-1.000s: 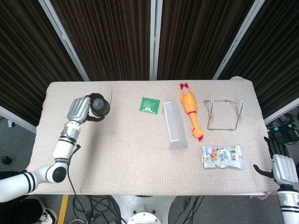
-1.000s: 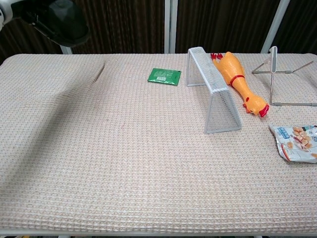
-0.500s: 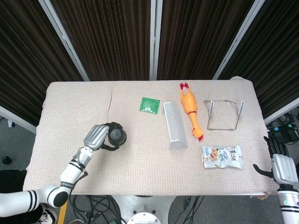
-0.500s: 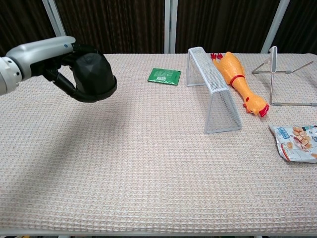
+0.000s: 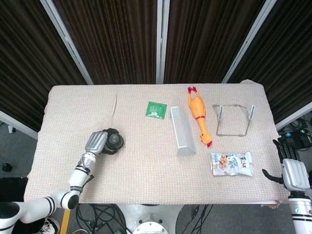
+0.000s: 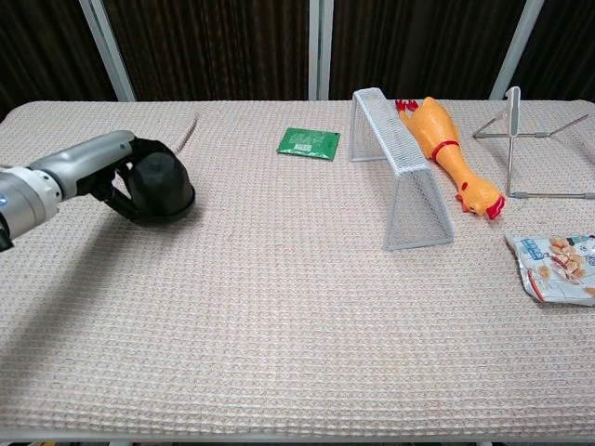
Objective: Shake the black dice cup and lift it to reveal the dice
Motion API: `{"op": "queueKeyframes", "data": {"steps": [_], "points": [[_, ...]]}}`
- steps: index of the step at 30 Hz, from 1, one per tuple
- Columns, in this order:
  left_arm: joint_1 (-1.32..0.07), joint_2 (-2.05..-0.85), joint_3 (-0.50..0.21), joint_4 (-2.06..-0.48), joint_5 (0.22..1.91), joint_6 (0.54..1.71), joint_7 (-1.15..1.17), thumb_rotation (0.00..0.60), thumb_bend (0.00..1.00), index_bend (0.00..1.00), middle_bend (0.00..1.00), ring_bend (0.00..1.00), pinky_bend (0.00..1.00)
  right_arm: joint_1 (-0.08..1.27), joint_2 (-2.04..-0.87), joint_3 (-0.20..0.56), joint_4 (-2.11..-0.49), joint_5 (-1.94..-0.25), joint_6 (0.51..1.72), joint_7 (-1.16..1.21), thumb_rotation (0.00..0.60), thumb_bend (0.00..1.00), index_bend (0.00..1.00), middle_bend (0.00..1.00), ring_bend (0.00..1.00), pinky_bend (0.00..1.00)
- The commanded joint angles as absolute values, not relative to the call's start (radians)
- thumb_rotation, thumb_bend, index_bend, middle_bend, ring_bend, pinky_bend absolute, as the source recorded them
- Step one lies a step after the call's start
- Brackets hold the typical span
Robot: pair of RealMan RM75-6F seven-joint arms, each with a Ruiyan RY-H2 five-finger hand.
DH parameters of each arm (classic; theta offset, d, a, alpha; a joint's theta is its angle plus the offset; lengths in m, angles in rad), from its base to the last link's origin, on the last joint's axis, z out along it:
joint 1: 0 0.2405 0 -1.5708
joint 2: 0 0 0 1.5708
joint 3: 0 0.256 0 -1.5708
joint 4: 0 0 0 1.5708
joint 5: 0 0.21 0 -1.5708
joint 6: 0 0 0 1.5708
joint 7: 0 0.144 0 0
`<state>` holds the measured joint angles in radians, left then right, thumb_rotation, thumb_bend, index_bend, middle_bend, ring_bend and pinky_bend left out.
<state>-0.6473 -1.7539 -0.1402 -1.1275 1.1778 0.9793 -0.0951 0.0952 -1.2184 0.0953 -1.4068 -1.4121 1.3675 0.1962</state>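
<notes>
Now the cup is back down about a third of the way in from the left edge

Now the left hand (image 6: 98, 167) has the black cup (image 6: 158, 186) low against the desk (image 6: 297, 307), about a third of the way in from the left edge and about midway between front and back. A second ago the cup was held high toward the far left corner; half a second ago it had swung nearer the front, clear above the cloth. In the chest view it now looks to sit mouth-down on the surface, or very nearly so; whether the rim fully touches cannot be told. The fingers (image 6: 119, 197) are wrapped around the cup's side, holding it firmly.

That swing and return read as the shaking stroke, so the shake seems under way or ending. No dice show in either view; if there are any, they would be under the cup. What remains is the straight lift to uncover them.

The right hand (image 5: 291, 168) hangs off the front right corner of the desk, fingers spread and holding nothing, as it was before. The chicken (image 6: 451, 153), wire rack (image 6: 404, 177), snack bag (image 6: 558, 269) and green packet (image 6: 309, 142) have not moved.
</notes>
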Motion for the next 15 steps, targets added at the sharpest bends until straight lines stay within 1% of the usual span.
{"op": "queueKeyframes", "data": {"steps": [1,3,5,8,11,15], "points": [[-0.637,-1.789,-0.135,-1.084,1.204,0.978,-0.140,0.600,0.24,0.36,0.47,0.33,0.40,0.095,-1.216,0.096,-1.409,-1.411,1.368,0.194,0.600,0.10,0.00,0.00,0.00,0.00],[-0.637,-1.790,-0.130,-1.080,1.222,0.961,-0.176,0.600,0.18,0.26,0.37,0.23,0.31,0.095,-1.215,0.096,-1.411,-1.409,1.369,0.192,0.600,0.10,0.00,0.00,0.00,0.00],[-0.640,-1.787,-0.129,-1.076,1.241,0.956,-0.202,0.600,0.12,0.18,0.25,0.13,0.22,0.094,-1.214,0.097,-1.412,-1.407,1.370,0.192,0.600,0.10,0.00,0.00,0.00,0.00],[-0.640,-1.786,-0.131,-1.073,1.265,0.962,-0.225,0.600,0.06,0.13,0.14,0.05,0.16,0.094,-1.215,0.096,-1.410,-1.405,1.367,0.193,0.600,0.10,0.00,0.00,0.00,0.00],[-0.637,-1.783,-0.135,-1.076,1.276,0.969,-0.239,0.600,0.02,0.10,0.08,0.02,0.13,0.095,-1.217,0.094,-1.408,-1.405,1.364,0.194,0.600,0.10,0.00,0.00,0.00,0.00],[-0.633,-1.773,-0.138,-1.088,1.280,0.966,-0.249,0.600,0.02,0.10,0.07,0.01,0.12,0.096,-1.217,0.094,-1.407,-1.405,1.366,0.195,0.600,0.10,0.00,0.00,0.00,0.00]]}}
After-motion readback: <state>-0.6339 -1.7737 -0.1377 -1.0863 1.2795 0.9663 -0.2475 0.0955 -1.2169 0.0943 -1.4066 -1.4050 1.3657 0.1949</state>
